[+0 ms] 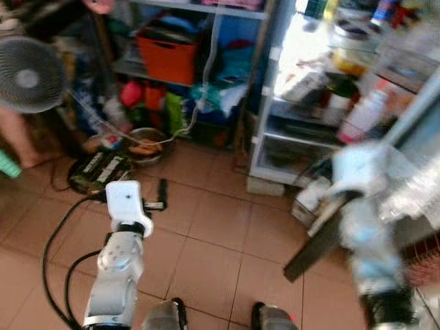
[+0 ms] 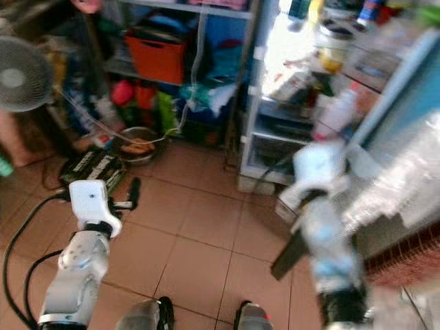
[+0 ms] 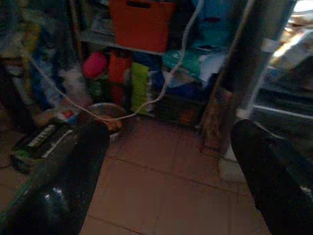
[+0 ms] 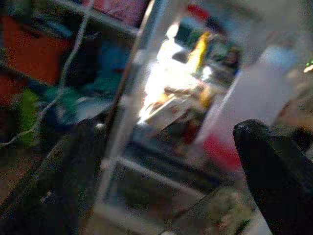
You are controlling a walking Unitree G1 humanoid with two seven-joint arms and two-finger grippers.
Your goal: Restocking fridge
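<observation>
Fridge (image 1: 323, 103) ahead of right gripper (image 4: 166, 186) (fingers apart)

Matt terracotta floor tiles (image 1: 206, 227); glossy orange plastic bin (image 1: 167, 58) upper left; shiny metal bowl (image 1: 146, 143); smooth silver left arm (image 1: 117, 268).

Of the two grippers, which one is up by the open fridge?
The right gripper: its wrist view looks straight into the lit fridge shelves. The left gripper instead faces the floor tiles and the storage shelf holding the orange bin.
</observation>
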